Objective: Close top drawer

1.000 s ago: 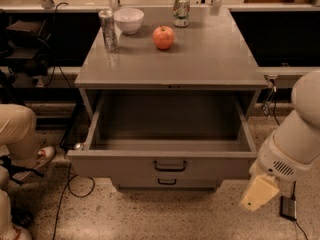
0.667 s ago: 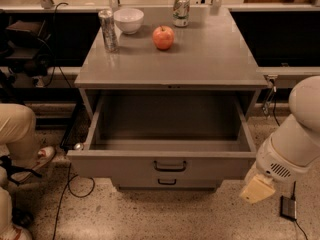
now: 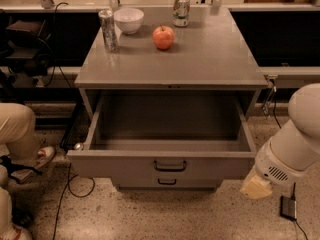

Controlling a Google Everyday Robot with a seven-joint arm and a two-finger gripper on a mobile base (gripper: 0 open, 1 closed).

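So the top drawer [image 3: 125, 165] is pulled way out of the grey metal cabinet [image 3: 200, 59]. Its flat front panel faces the camera and its long axis runs side to side across the view. It's a shallow, boxy tray of smooth matte grey sheet metal, with a small dark loop handle [image 3: 170, 165] in the centre of the front. The gripper [image 3: 256, 188] is a cream, blocky tip on a fat white rounded arm. It hangs low just beside the drawer's front corner, not touching as far as I can see, and I can't tell if it's open or closed. Up and far back from the gripper, on the cabinet top, sit a round red apple [image 3: 163, 37], a white bowl [image 3: 129, 20] and two shiny cans [image 3: 108, 30]. The floor [image 3: 150, 214] below is speckled.
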